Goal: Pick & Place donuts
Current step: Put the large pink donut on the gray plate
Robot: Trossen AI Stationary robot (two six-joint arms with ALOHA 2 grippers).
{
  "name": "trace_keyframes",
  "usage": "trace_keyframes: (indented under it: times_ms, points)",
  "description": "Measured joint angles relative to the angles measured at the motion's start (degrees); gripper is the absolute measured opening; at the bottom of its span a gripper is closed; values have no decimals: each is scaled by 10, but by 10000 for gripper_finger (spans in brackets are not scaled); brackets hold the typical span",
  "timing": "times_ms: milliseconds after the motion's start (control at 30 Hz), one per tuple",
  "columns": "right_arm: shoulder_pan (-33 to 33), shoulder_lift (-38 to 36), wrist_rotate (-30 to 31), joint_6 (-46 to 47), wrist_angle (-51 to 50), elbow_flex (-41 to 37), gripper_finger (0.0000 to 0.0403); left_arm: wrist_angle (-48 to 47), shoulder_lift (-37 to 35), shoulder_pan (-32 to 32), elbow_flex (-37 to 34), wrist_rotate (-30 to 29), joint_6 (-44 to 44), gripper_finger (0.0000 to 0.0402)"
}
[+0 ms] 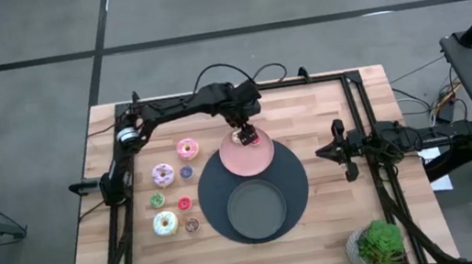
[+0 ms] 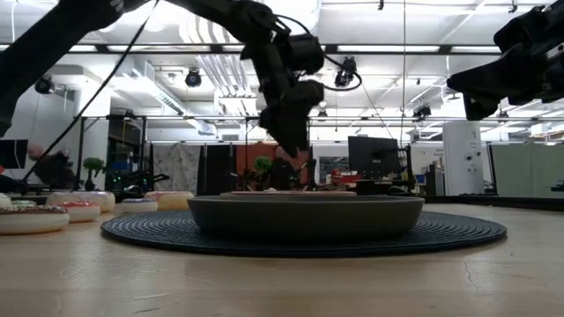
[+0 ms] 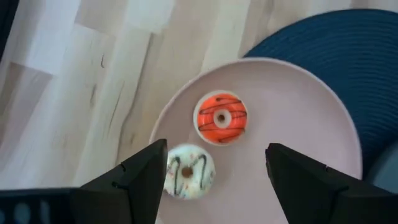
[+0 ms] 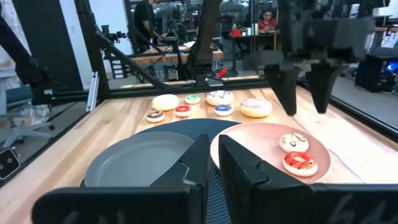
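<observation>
Donuts split between table (image 1: 324, 231) and pink plate (image 1: 249, 156): 7 wait in a cluster (image 1: 174, 196) left of the mat, 2 (image 3: 221, 118) are placed. Left gripper (image 1: 246, 133) hovers above them, fingers apart, empty. Right gripper (image 1: 343, 147) waits beside the mat, fingers together.

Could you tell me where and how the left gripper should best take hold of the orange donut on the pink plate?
Grip the orange donut across its outer rim, coming straight down. It lies flat on the pink plate, and the open left gripper hangs above it. Turn the fingers so neither lands on the white donut close beside it.
</observation>
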Motion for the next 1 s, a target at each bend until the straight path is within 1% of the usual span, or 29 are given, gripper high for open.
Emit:
trace_keyframes:
  times_ms: [300, 533, 633, 767, 1000]
  points:
    - [0, 2, 1, 0, 0, 0, 29, -48, -31, -21, -1, 0, 7, 243]
    - [0, 7, 0, 0, -1, 0, 29, -52, -33, -30, -3, -1, 9, 243]
    - [0, 7, 0, 0, 0, 0, 29, -51, -36, -32, -14, -1, 11, 243]
    - [0, 7, 0, 0, 0, 0, 29, -40, -53, -35, -57, -1, 11, 243]
    - [0, 7, 0, 0, 0, 0, 29, 13, -121, -36, -166, -1, 3, 243]
